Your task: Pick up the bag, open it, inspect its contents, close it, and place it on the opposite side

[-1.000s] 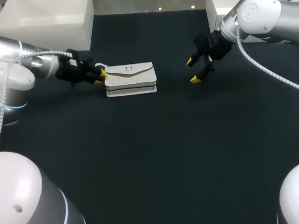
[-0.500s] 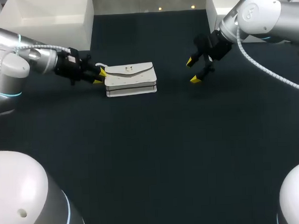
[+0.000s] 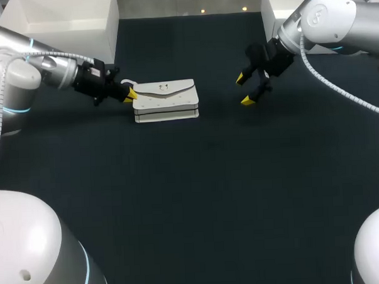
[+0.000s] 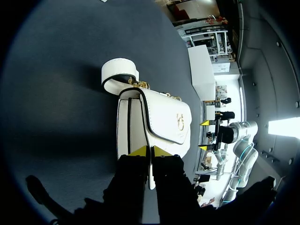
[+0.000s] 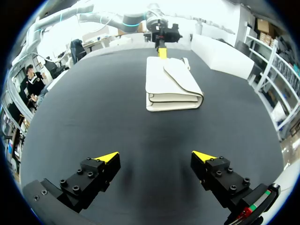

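Observation:
A white flap handbag with a gold clasp lies flat on the dark table, left of centre. Its curled white strap sits at the bag's far end in the left wrist view. My left gripper is at the bag's left end. In the left wrist view its fingers stand nearly together, pinching the black-trimmed edge of the bag. My right gripper hangs open above the table, well to the right of the bag. The bag lies ahead of those empty fingers.
A white bin stands at the table's back left and another at the back right. Dark table surface stretches between the bag and my right gripper and across the whole near half.
My left gripper's fingers have closed together on the bag's left edge, and the left arm's wrist has shifted slightly. The right arm and the bag have stayed put.

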### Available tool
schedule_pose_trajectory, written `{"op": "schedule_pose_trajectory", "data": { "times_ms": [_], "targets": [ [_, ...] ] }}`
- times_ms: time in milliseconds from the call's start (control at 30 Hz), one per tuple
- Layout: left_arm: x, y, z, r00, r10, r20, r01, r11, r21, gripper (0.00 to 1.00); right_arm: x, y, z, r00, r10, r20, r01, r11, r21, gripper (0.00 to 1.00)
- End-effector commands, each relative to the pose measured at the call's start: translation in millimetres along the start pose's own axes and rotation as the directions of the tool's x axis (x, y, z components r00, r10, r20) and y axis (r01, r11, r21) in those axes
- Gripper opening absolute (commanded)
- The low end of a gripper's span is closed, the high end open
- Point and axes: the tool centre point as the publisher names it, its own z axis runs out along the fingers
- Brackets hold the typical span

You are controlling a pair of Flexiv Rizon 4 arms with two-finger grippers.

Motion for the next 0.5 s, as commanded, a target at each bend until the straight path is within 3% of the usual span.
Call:
{"op": "schedule_pose_trajectory", "data": {
  "times_ms": [33,500],
  "targets": [
    [1.0,-1,4,1.000,0.006,-0.003,-0.006,1.000,-0.012,0.00,-1.5,-0.2,0,1.000,0.000,-0.004,0.000,1.000,-0.001,1.00],
    [26.7,3,34,0.997,0.070,-0.027,-0.072,0.992,-0.100,0.00,-1.5,-0.2,0,1.000,0.000,-0.004,0.000,1.000,-0.001,1.00]
  ]
}}
